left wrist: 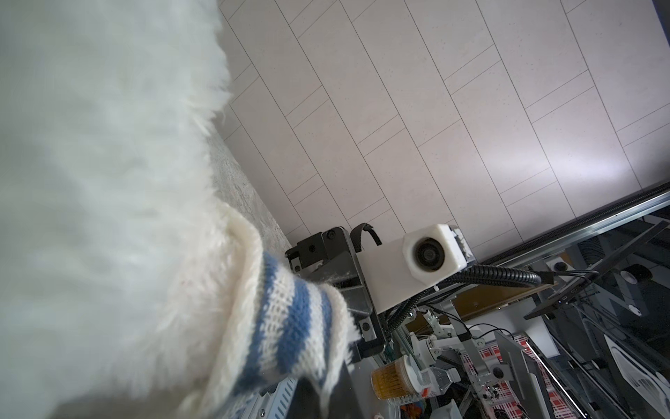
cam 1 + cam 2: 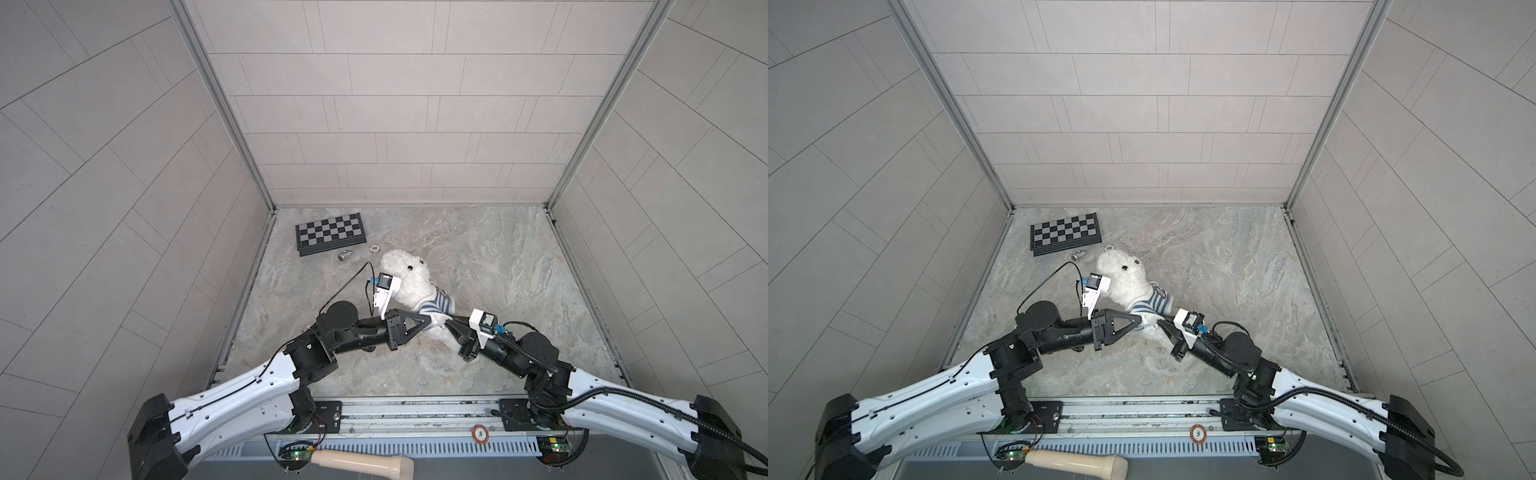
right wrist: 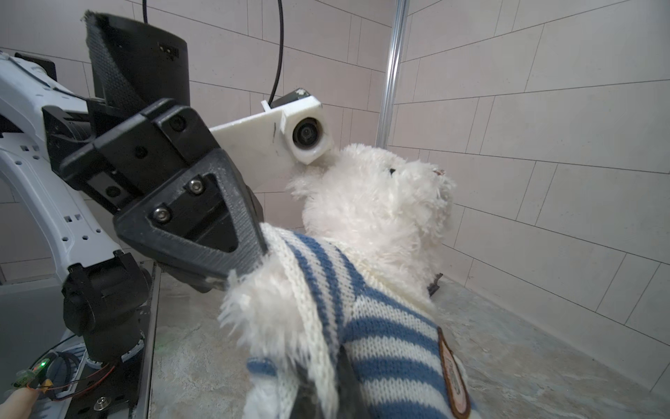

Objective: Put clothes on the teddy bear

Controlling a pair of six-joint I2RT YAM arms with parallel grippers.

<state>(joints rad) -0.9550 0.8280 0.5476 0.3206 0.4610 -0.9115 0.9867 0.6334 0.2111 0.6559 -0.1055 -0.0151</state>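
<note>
Gripping the knit from both sides: the left hand (image 3: 258, 250) is closed on the near edge of the striped shirt (image 3: 380, 326), the fabric pinched at its tip beside a tuft of fur; the right hand (image 1: 350, 301) is likewise closed on the shirt's sleeve edge, the stripes drawn taut toward it in the left wrist view. In both top views the two hands meet low at the bear's front, tips near each other but apart, the sleeve edge stretched between them.

The teddy bear (image 2: 409, 276) is upright about mid-tabletop, somewhat left of centre, head toward the back wall; the shirt is over the head and round the chest; whether the arms are through the sleeves cannot be told.

Judgement: the step in hand is drawing the sleeve over the arm; task well advanced, not finished. The next move calls for an even pull from both hands without tipping the bear; knit stretches, fur may snag.

The tabletop (image 2: 519, 291) carries a chessboard (image 2: 330, 233) behind the bear, well apart from the hands.
</note>
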